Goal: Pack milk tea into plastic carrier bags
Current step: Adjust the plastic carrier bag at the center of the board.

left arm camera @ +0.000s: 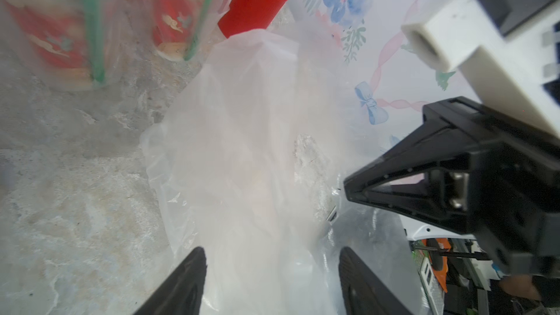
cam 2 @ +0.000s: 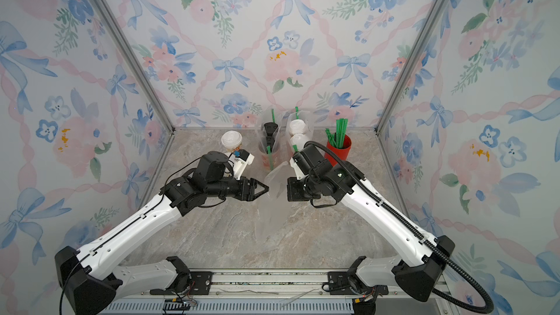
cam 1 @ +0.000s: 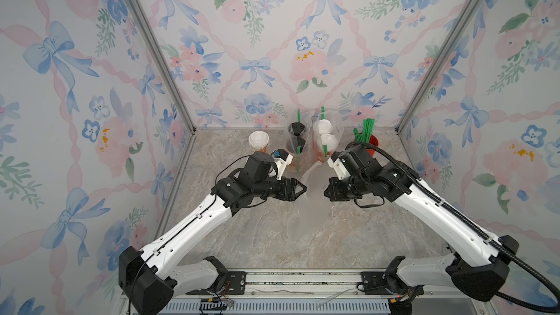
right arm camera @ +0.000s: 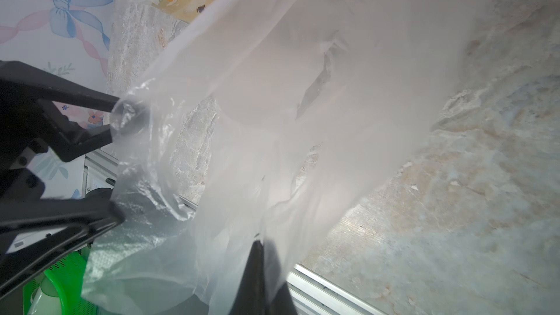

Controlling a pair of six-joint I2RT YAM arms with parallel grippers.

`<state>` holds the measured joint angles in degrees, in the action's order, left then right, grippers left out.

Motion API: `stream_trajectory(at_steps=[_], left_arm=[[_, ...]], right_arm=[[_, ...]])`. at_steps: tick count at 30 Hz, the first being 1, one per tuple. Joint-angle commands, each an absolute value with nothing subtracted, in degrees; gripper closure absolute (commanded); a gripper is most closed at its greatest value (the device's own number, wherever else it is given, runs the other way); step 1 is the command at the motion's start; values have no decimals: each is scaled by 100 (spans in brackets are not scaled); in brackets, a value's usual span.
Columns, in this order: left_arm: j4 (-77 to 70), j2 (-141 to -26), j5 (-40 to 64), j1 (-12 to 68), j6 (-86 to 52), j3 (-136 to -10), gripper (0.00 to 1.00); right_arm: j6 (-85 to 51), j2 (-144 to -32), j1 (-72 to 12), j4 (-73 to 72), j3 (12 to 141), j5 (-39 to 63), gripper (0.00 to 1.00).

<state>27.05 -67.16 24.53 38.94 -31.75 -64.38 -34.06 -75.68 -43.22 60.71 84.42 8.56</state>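
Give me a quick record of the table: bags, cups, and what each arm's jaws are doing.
Bag of black-lidded cups: packed, at the back
Bag of white-lidded cups: packed, beside it
Loose cup: cream, white lid, back left
Straw cup: red, back right
Empty bag: held up between the arms
Left jaws: open, empty bag between them
Right jaws: shut on empty bag
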Motion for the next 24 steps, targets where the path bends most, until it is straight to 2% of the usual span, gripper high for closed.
stream_trajectory(at_steps=[1,5,13,19,24], left_arm=[[2721,-6699,2844,3908,-3194,-6498,25],[2795,-6824,2858,4006,-3172,-6387,23],[2896,-7049,2863,4194,-3194,-5973,30],[2886,-7187,2911,4371,-3279,-5754,26],[2704,-7385,2850,4515,-3469,-5639,28]], right_arm=[[-3297,-7610,-4306,6292,8730,869,100],[-3274,-7706,-4346,6363,8859,874,100],[-3252,-7768,-4365,6353,8912,849,100],[-3267,-7822,-4364,6320,8914,853,100],[-3293,-7840,-4381,6234,8915,867,100]])
